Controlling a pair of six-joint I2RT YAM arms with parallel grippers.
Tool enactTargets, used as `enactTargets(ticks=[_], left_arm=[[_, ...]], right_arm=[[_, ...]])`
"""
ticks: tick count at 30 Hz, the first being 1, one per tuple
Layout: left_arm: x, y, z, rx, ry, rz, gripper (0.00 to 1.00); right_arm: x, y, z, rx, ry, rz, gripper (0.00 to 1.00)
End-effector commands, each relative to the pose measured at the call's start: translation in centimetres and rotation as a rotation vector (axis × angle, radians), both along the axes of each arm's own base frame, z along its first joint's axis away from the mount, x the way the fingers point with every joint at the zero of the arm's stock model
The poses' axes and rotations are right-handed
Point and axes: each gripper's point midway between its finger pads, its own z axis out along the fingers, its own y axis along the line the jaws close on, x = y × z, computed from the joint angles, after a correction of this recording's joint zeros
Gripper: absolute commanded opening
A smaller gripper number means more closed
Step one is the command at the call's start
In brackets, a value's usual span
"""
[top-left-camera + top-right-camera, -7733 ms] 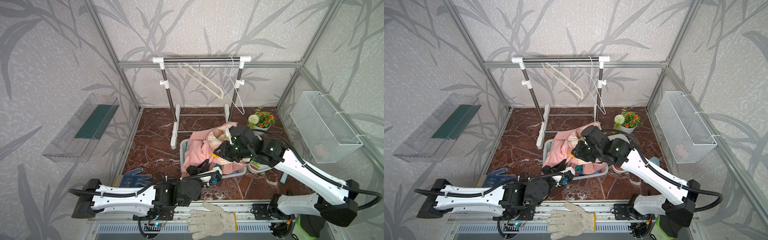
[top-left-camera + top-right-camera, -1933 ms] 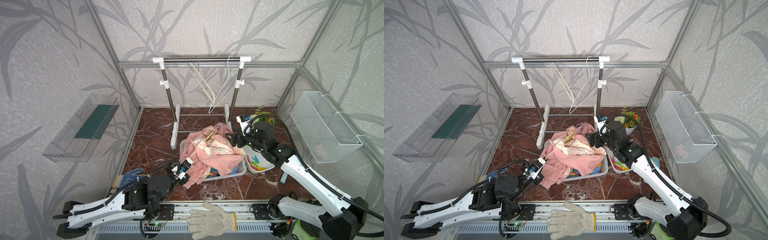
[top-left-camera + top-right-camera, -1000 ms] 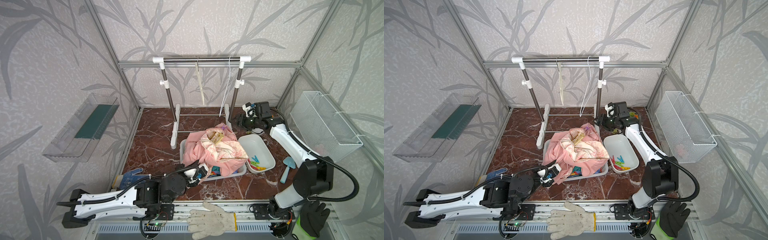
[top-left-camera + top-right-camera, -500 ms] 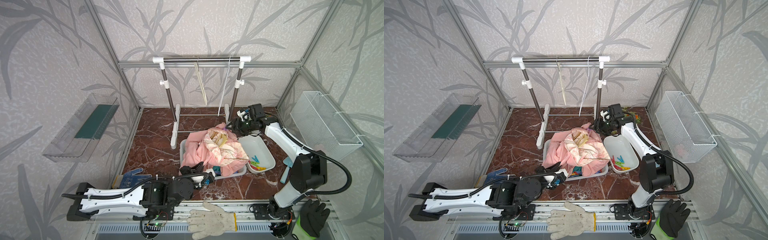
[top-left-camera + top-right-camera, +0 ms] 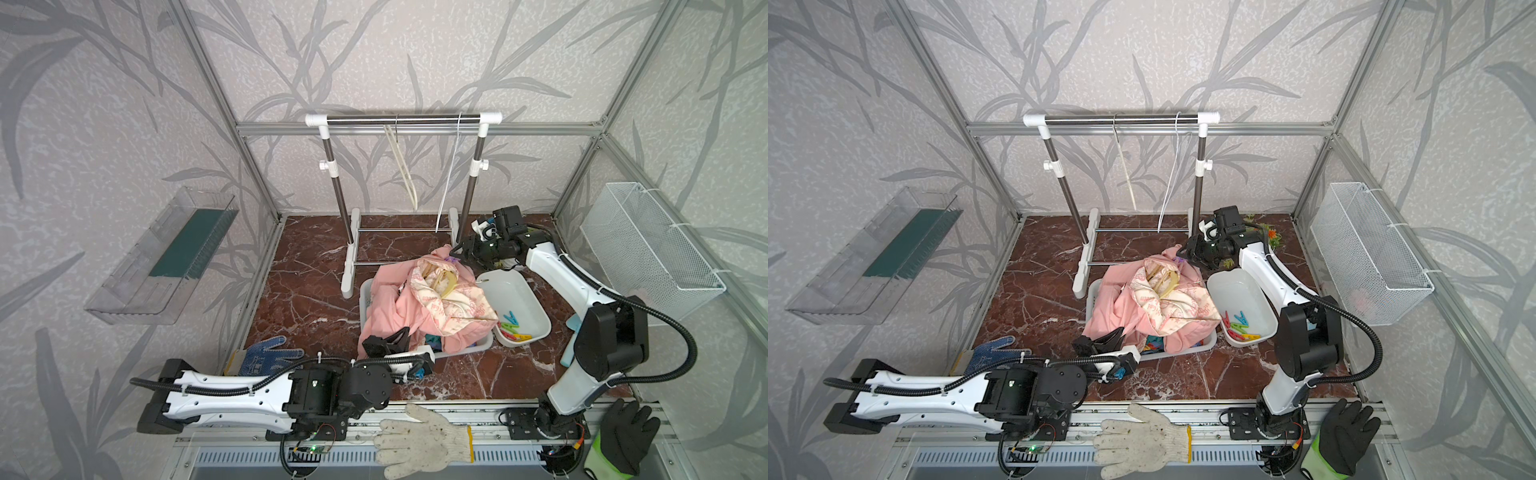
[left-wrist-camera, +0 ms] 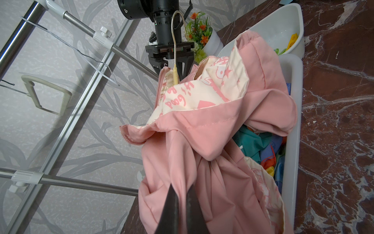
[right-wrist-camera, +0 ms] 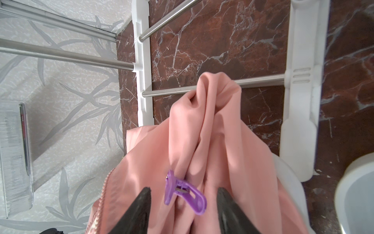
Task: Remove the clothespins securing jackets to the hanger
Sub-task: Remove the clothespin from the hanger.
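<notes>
Right gripper [image 7: 183, 200] now closing in on purple clothespin [image 7: 185, 192] at 12 o'clock edge of pink jacket [image 5: 419, 307], jaws straddling peg, no longer retreating toward 1 o'clock. Left gripper [image 5: 384, 345] pressing into jacket's 6 o'clock hem, lying flatter. Hangers [image 5: 405, 166] swinging edge-on.

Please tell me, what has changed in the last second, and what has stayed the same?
The right gripper came from beside the flower pot to the pink jacket, jaws open around a purple clothespin. The left gripper stays shut on the jacket's lower edge. Basket and tray have not moved.
</notes>
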Motion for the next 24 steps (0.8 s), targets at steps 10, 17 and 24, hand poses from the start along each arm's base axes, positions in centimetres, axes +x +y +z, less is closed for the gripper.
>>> enactTargets(ticks=[10, 17, 24], left_arm=[[-0.11, -0.06, 1.45, -0.026, -0.025, 0.004, 0.00], [-0.09, -0.02, 1.17, -0.011, -0.029, 0.015, 0.00], [0.02, 0.33, 1.18, -0.024, -0.028, 0.028, 0.00]], right_arm=[[0.69, 0.33, -0.11, 0.002, 0.006, 0.007, 0.37], [0.73, 0.27, 0.23, 0.004, -0.009, 0.002, 0.27], [0.77, 0.00, 0.16, -0.009, -0.017, -0.011, 0.10]])
